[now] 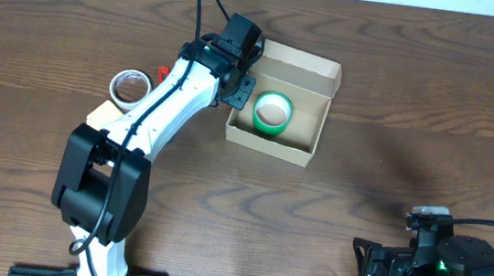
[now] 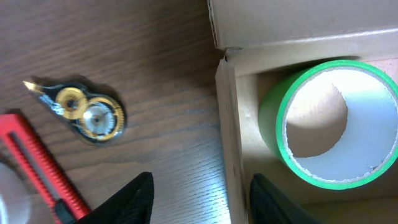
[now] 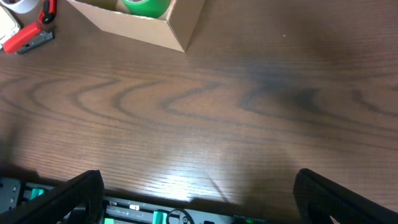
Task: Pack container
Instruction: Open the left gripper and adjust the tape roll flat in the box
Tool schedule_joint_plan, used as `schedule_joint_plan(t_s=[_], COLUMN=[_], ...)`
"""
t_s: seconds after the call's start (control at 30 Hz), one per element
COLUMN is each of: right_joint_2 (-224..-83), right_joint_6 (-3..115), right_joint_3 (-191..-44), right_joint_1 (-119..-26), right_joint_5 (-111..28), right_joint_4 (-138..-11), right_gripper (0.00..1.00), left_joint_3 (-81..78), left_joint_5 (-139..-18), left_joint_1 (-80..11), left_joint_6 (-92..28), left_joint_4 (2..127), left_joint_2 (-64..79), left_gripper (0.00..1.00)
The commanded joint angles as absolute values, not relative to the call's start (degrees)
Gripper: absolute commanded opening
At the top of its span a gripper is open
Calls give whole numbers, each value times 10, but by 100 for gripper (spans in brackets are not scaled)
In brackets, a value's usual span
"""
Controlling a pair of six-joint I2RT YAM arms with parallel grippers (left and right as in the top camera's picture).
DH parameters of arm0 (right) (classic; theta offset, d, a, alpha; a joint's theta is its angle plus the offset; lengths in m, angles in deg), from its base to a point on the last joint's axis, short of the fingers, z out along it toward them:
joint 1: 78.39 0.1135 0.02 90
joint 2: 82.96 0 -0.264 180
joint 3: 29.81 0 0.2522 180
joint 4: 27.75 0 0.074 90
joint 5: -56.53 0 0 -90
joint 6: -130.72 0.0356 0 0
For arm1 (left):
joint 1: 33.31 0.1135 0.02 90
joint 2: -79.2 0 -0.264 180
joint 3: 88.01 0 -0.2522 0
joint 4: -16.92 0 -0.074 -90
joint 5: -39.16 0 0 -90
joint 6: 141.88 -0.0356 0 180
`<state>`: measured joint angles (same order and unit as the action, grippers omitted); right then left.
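Note:
The tan cardboard container (image 1: 313, 117) lies open at the table's upper middle, its flap lid (image 1: 302, 65) folded back. A green tape roll (image 1: 273, 113) lies inside it; it also shows in the left wrist view (image 2: 336, 127) and the right wrist view (image 3: 146, 6). My left gripper (image 1: 239, 91) is open and empty, straddling the container's left wall (image 2: 229, 143), one finger inside and one outside. My right gripper (image 3: 199, 199) is open and empty, low at the table's front right, far from the container (image 3: 149, 30).
A clear tape roll (image 1: 130, 88), a pale yellow block (image 1: 99, 115) and a red utility knife (image 2: 43, 171) lie left of the container. A correction-tape dispenser (image 2: 87, 113) lies by the knife. My left arm (image 1: 152, 119) crosses above them.

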<state>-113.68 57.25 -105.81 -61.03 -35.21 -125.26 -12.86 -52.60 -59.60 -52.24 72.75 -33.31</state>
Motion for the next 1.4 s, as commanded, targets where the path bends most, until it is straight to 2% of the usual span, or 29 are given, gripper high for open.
schedule_joint_plan(t_s=[0.0, 0.2, 0.33, 0.53, 0.8, 1.0, 1.23, 1.37], right_joint_2=[-1136, -1136, -1136, -1136, -1136, -1136, -1136, -1136], right_joint_6=[578, 578, 578, 578, 578, 578, 578, 578], right_joint_3=[-1058, -1058, -1058, -1058, -1058, -1058, -1058, -1058], right_joint_1=[-617, -617, -617, -617, -617, -617, -617, -617], right_joint_5=[-354, -354, -354, -354, -354, -354, -354, -354], right_joint_4=[-1253, -1253, -1253, -1253, -1253, -1253, -1253, -1253], right_gripper=[99, 99, 99, 99, 99, 99, 99, 99], left_joint_3=[-124, -118, -100, -88, -88, -88, -88, -90], left_joint_5=[-556, -556, -556, -569, -568, -568, -568, -566], left_joint_1=[-594, -594, -594, -594, -594, -594, -596, -596], left_joint_6=[-515, -515, -511, -483, -413, -364, -362, -362], left_joint_4=[729, 728, 720, 714, 716, 728, 730, 729], left_joint_2=[-339, -339, -339, -339, -339, -339, -339, -333], left_gripper=[50, 44, 36, 18, 6, 6, 6, 18])
